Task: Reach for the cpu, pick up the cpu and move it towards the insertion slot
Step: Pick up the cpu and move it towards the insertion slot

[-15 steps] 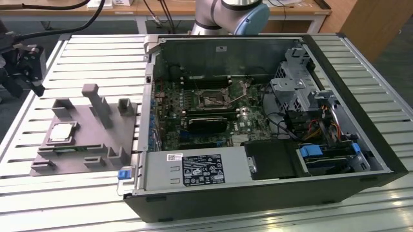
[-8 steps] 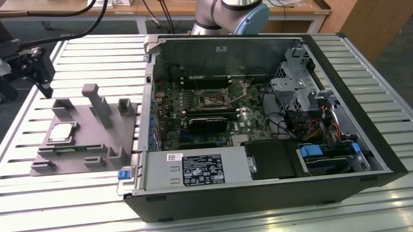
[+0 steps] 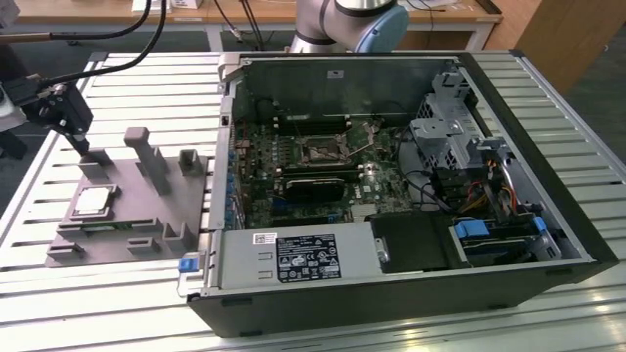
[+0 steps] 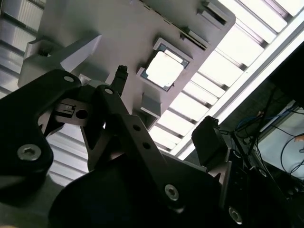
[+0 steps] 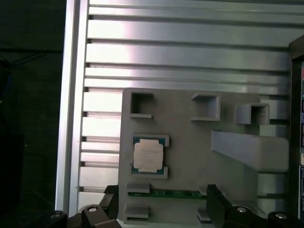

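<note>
Plainly, the cpu (image 5: 148,156) lies flat — silvery top, darker rim.

My claw (image 5: 161,191) is matt black with glossy screw heads (image 4: 171,191). On the matt grey plastic fixture (image 5: 190,142) the cpu (image 5: 148,156) has a smooth, silvery metal top. Under the fixture, the table (image 5: 180,52) is ribbed, bright metal with a sheen.

Nothing readable: black rectangular label (image 3: 309,258) with white print and small white sticker (image 3: 265,237) sit on grey metal power-supply box (image 3: 245,268) along near edge of open black computer case (image 3: 391,312), characters too small. A tiny white square sticker (image 3: 336,73) on the case's far inner wall is also illegible.
</note>
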You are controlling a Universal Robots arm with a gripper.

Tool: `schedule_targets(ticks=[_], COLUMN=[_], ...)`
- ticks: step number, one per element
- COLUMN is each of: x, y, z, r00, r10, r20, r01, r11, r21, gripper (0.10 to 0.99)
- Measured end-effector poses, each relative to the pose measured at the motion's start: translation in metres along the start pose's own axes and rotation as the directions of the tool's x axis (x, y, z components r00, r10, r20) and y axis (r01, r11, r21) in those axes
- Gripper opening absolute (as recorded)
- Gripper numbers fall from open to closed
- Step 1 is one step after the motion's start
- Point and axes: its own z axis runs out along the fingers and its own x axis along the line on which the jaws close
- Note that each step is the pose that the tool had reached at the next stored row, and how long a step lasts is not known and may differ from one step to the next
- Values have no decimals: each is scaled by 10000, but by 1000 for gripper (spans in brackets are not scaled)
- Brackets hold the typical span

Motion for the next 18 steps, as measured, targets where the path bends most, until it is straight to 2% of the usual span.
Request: schedule_targets(ticks=[18], x=[3], y=[-12], z=[276], r00=[10000], r10=[0], r20=[0], r01=[0], r11=[10000], r21=[-1], gripper=[820])
